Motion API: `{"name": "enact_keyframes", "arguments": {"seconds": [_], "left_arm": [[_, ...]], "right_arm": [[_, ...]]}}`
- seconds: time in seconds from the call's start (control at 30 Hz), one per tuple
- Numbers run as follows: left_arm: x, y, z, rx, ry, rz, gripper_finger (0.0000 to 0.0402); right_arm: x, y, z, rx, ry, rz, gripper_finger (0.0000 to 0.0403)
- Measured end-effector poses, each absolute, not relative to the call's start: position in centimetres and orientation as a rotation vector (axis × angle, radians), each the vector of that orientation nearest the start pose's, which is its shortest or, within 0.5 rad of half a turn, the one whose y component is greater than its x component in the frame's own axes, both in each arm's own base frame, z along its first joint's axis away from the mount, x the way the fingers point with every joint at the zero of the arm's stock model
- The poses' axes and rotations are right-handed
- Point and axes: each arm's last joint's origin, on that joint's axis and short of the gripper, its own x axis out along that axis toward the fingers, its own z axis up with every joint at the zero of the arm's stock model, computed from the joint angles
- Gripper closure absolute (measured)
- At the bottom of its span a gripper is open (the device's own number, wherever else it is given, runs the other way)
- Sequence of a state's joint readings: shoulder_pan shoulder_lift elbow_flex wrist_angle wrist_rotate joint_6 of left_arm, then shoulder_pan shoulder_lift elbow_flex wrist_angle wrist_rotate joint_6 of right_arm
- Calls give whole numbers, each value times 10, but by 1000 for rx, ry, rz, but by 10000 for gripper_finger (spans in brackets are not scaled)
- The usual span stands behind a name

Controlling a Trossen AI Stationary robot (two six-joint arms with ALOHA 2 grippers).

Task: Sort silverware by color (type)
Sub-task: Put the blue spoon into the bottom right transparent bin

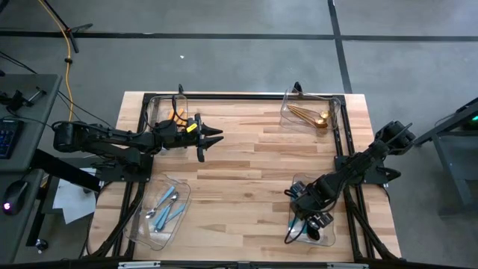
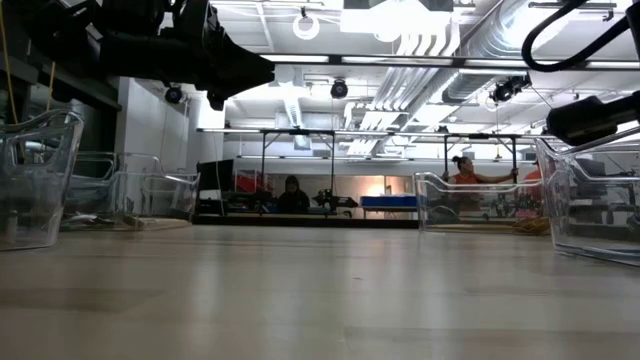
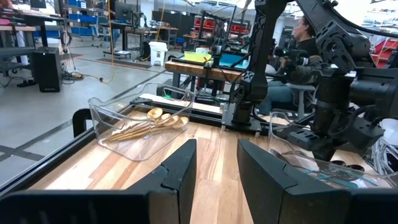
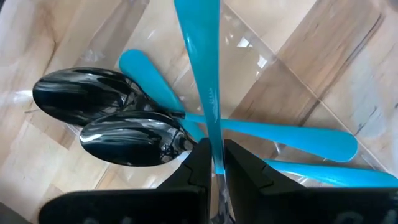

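Note:
The silverware lies in four clear bins. Orange-handled pieces [image 1: 178, 114] are at the far left, gold spoons [image 1: 310, 116] [image 3: 149, 126] at the far right, light-blue-handled pieces [image 1: 166, 205] at the near left. Teal-handled black spoons [image 4: 112, 121] lie in the near-right bin [image 1: 328, 232]. My right gripper [image 1: 308, 213] [image 4: 214, 163] hangs over that bin, shut on a teal-handled piece. My left gripper [image 1: 214, 137] [image 3: 217, 163] is open, held above the table beside the orange bin, touching nothing. My right gripper pinches the teal handle at its narrow end [image 4: 214, 140], between the two fingertips, coming from above and slanting down into the near-right bin. The handle runs on past the fingertips, along them, over the two black spoons. Its head is hidden behind the fingers.
The middle of the wooden table [image 1: 246, 179] holds nothing. A black frame runs along the table's left, far and right edges. People sit at benches in the room beyond the table.

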State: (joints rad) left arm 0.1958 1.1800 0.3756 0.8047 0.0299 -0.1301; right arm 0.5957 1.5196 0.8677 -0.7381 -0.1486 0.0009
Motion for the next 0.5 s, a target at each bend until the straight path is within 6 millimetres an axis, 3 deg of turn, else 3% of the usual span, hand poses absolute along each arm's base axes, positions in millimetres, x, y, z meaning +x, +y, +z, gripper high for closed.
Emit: {"name": "enact_keyframes", "arguments": {"seconds": [0.5], "left_arm": [[225, 44, 213, -130, -11, 166, 295]], "right_arm": [[209, 146, 171, -245, 1400, 493, 379]]}}
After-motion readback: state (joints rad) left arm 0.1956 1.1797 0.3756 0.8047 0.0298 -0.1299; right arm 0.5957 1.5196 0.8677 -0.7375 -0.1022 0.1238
